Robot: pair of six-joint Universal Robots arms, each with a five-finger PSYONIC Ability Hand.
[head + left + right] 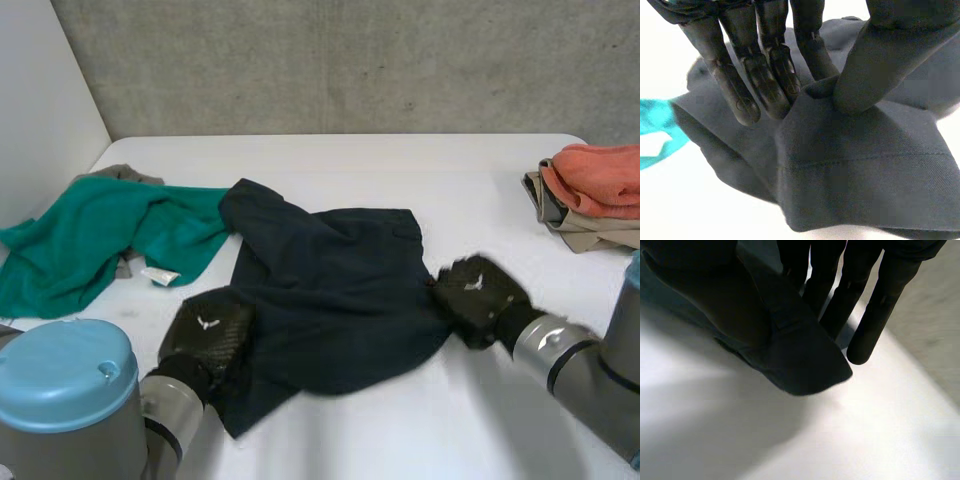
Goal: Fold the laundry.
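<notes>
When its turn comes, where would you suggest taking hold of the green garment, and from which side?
Probably at its near corner by the white label, coming from the robot's left side. That corner of the green garment lies flat and free on the table, while the rest is rumpled. The left hand, pinching the dark garment, is nearest.

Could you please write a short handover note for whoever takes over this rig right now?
The left hand is shut on the dark garment, pinching its near left edge. The right hand is shut on its right edge. The dark garment lies crumpled in the middle of the table, unfolded. A teal garment lies loose at the left, over a grey cloth. At the far right an orange cloth lies folded on a beige cloth: seemingly done. Left: fold the dark, teal and grey pieces.
</notes>
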